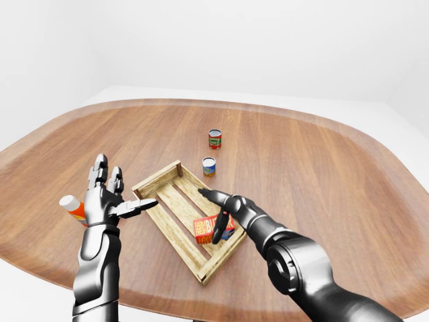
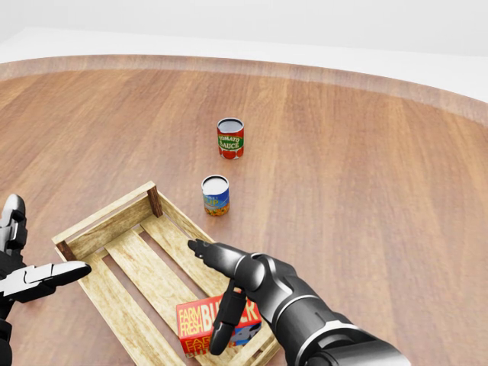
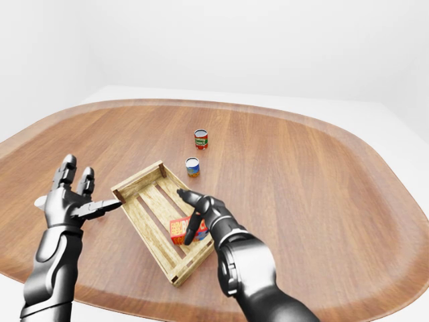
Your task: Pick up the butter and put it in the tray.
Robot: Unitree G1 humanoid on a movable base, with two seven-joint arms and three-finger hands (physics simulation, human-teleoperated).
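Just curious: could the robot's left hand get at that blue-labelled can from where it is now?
Probably not easily. The left hand hovers open beyond the tray, and the blue-labelled can stands past the tray's other side.

butter (image 3: 178,229) in tray (image 3: 138,182), right hand (image 3: 198,212) open

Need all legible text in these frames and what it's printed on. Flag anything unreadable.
"FARM FRESH BU…" on the top of the butter box in the tray; the rest is covered by the right hand.
"TOMATO SAUCE" on the red can.
Blue can: label too small to read.
Butter box side face: print blurred and cut off.
Orange-and-white item behind the left hand: no text visible.
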